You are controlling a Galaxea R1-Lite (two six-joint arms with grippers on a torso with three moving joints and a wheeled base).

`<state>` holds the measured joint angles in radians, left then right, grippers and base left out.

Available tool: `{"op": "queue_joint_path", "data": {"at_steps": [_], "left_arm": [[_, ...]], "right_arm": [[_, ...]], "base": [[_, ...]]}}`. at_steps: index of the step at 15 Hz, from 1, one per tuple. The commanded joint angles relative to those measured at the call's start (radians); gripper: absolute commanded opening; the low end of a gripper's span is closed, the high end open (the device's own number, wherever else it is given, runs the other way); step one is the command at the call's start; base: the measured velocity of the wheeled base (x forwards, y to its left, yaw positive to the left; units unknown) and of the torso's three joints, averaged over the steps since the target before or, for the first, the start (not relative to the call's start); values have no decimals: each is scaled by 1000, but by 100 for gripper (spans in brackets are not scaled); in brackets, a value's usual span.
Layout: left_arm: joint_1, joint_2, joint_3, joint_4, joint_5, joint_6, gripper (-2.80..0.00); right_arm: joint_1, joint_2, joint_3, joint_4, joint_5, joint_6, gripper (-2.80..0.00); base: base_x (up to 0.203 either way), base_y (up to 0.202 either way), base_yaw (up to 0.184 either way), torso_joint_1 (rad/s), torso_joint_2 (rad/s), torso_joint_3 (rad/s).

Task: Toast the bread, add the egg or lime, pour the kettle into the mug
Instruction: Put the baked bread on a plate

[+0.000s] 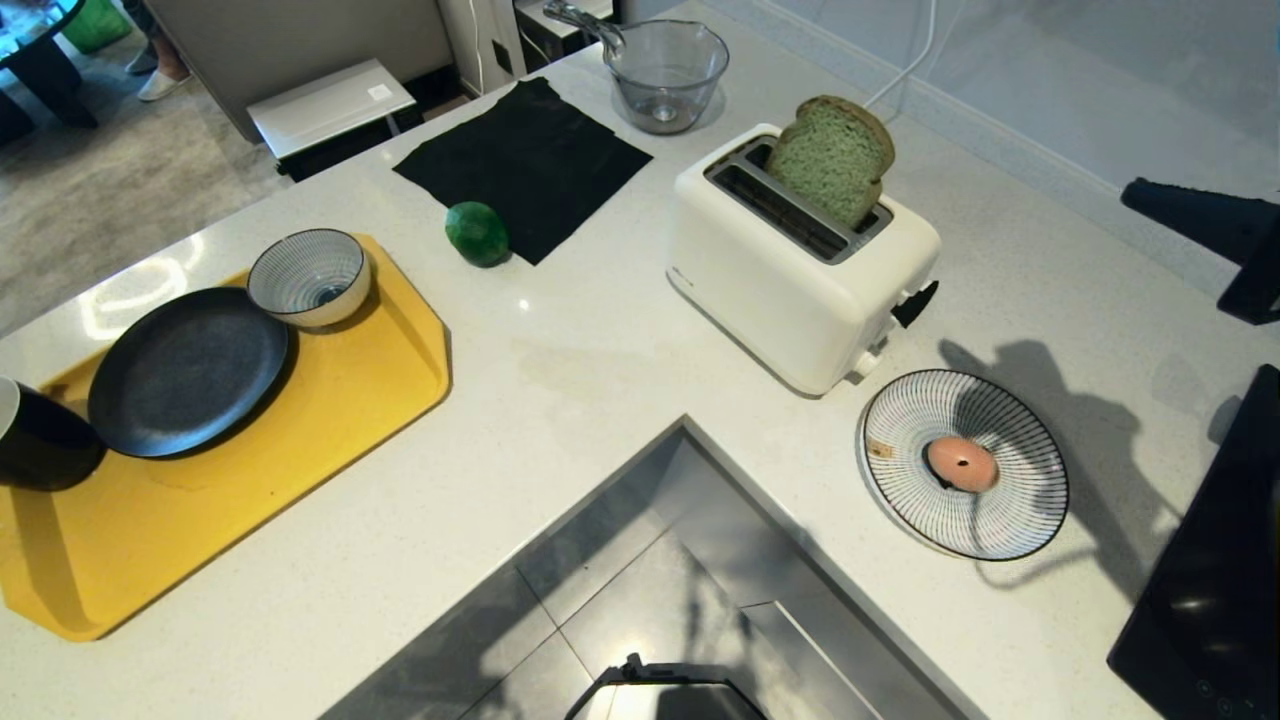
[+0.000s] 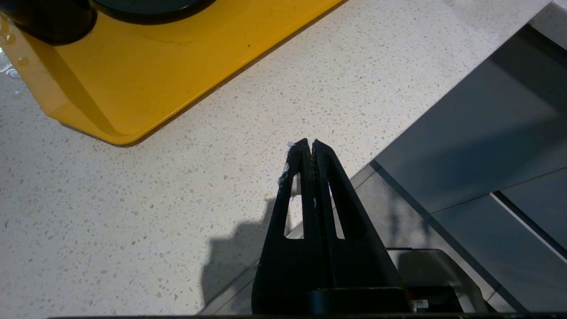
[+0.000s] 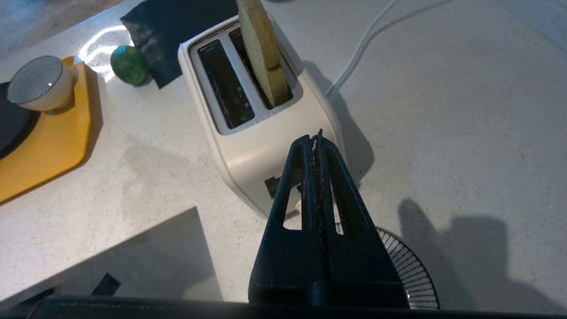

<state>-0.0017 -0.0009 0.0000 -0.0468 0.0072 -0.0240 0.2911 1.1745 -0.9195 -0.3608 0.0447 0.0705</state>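
The bread [image 1: 832, 158] stands upright in the rear slot of the white toaster [image 1: 790, 285], also seen as bread [image 3: 261, 48] in toaster [image 3: 252, 150]. The lime [image 1: 477, 233] lies by a black cloth. The egg [image 1: 962, 463] rests on a striped plate [image 1: 1030, 480]. The black mug [image 1: 45, 445] sits on the yellow tray at the far left. The kettle is out of view. My right gripper [image 3: 315, 136] is shut and empty, raised above the plate and pointing at the toaster's front. My left gripper [image 2: 308, 144] is shut and empty over the counter edge near the tray corner.
The yellow tray [image 1: 330, 420] also carries a black plate [image 1: 188, 370] and a striped bowl [image 1: 308, 277]. A glass jug [image 1: 665, 70] stands at the back. A black cooktop [image 1: 1215, 570] lies at the right. The counter has a notch [image 1: 660, 590] in front of me.
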Motion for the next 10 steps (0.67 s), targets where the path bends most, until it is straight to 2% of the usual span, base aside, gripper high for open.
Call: {"op": "queue_joint_path", "data": {"at_steps": [1, 5, 8, 9, 10], "left_arm": [[0, -1, 15, -1, 1, -1, -280], [0, -1, 15, -1, 1, -1, -280], [0, -1, 15, -1, 0, -1, -280], [0, -1, 15, -1, 0, -1, -280], [0, -1, 15, -1, 0, -1, -280]], "right_arm": [[2, -37, -20, 25, 0, 26, -280], [57, -44, -14, 40, -6, 37, -280], [67, -20, -5, 40, -2, 36, -280], [72, -4, -14, 38, -2, 35, 0], [75, 16, -28, 38, -2, 35, 0]], "base": [[0, 0, 0, 0, 0, 0], [0, 0, 0, 0, 0, 0], [0, 0, 0, 0, 0, 0], [0, 0, 0, 0, 0, 0], [0, 0, 0, 0, 0, 0]]}}
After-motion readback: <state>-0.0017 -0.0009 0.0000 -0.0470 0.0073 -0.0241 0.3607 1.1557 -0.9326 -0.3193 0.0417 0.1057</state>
